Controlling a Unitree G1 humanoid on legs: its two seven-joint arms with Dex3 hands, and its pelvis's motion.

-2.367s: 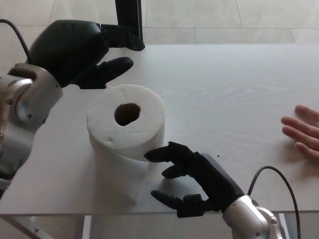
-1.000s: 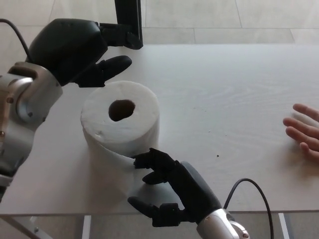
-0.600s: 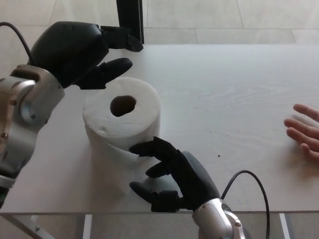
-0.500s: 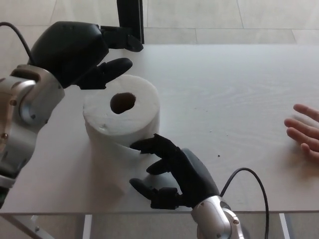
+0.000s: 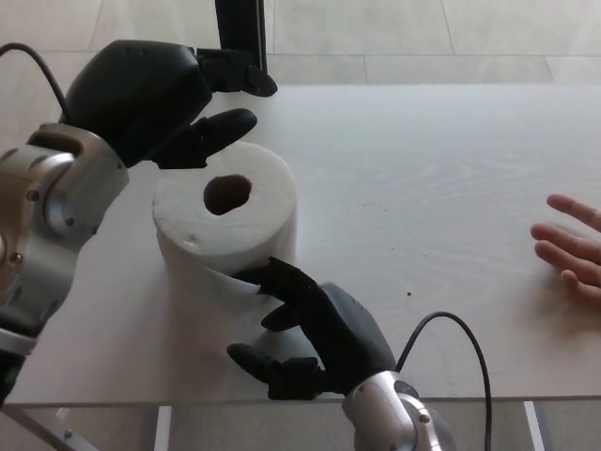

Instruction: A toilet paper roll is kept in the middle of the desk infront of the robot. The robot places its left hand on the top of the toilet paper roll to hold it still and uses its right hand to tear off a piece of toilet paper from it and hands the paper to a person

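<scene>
A white toilet paper roll [image 5: 225,211] stands on end on the left part of the pale desk [image 5: 432,188], its core hole facing up. A loose sheet [image 5: 202,305] hangs down its near side onto the desk. My left hand [image 5: 155,99] hovers over the roll's back left edge, fingers apart, holding nothing. My right hand [image 5: 305,329] is at the roll's near right side. Its upper fingers [image 5: 272,279] touch the roll's lower wall, and its thumb lies spread below on the loose paper. It grips nothing.
A person's open hand [image 5: 573,249] rests on the desk at the far right edge. A dark post [image 5: 239,23] stands behind the desk at the back. The desk's near edge runs just below my right hand. A black cable loops beside my right wrist.
My right hand has slid left and closer to the roll's base over the last second. The roll shifted slightly left. My left hand stays above the roll's back edge.
</scene>
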